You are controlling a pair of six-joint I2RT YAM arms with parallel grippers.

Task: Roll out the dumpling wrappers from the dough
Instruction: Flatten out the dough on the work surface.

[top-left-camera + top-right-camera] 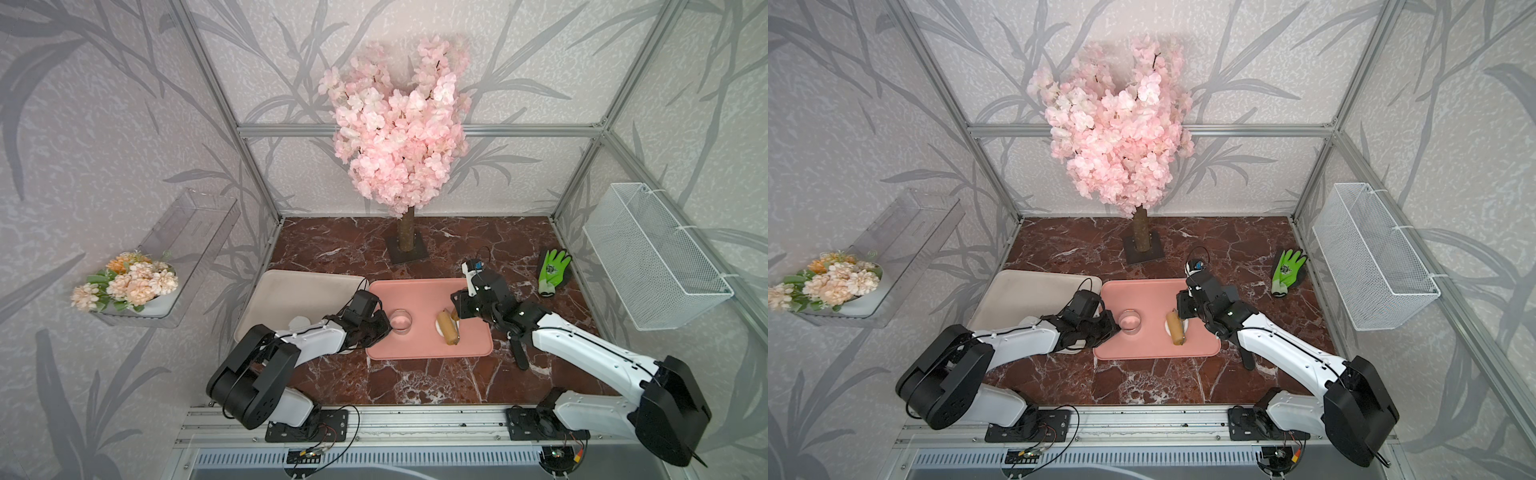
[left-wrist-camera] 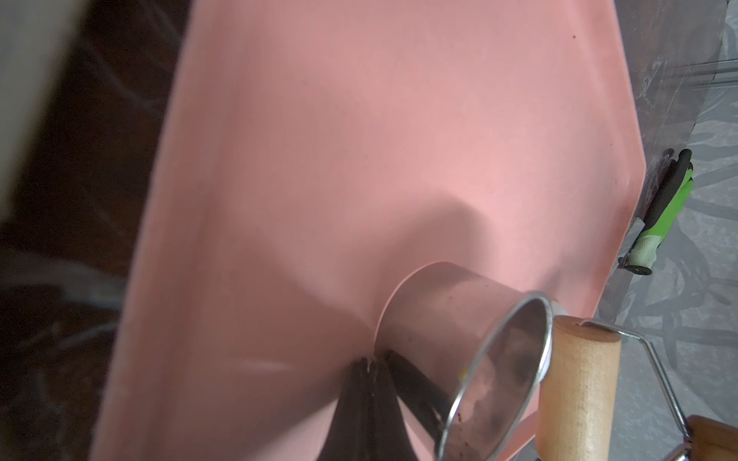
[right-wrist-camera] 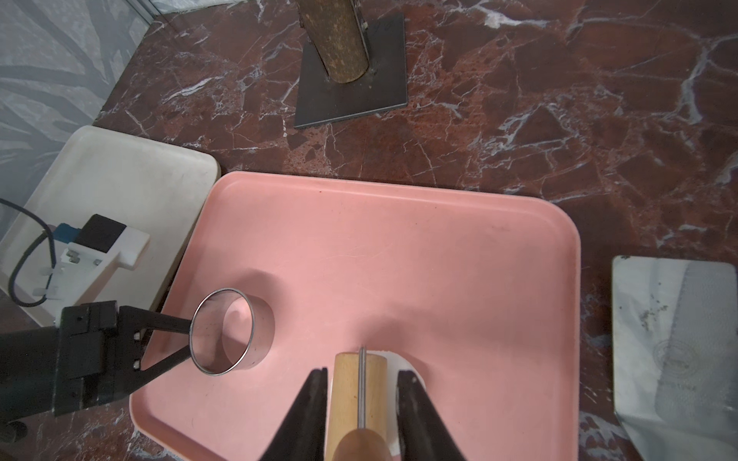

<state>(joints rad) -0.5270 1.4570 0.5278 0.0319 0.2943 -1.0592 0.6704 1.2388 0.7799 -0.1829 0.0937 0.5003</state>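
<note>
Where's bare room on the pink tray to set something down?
Bare: far half of the pink tray, beyond the ring cutter and rolling pin. Crowded: near half, where left pincer grips the cutter, right pincer the pin over the dough.

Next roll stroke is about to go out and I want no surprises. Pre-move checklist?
1. Right gripper on rolling pin: ok, closed on its handle.
2. Roller over dough: ok, a white edge shows beside it.
3. Dough on pink tray: ok.
4. Ring cutter out of the roller's way: ok, it stands apart on the tray.
5. Left gripper: shut, tips at the cutter's wall; whether it has a real grip, cannot tell.
6. Dough thin enough: cannot tell, mostly hidden.
</note>
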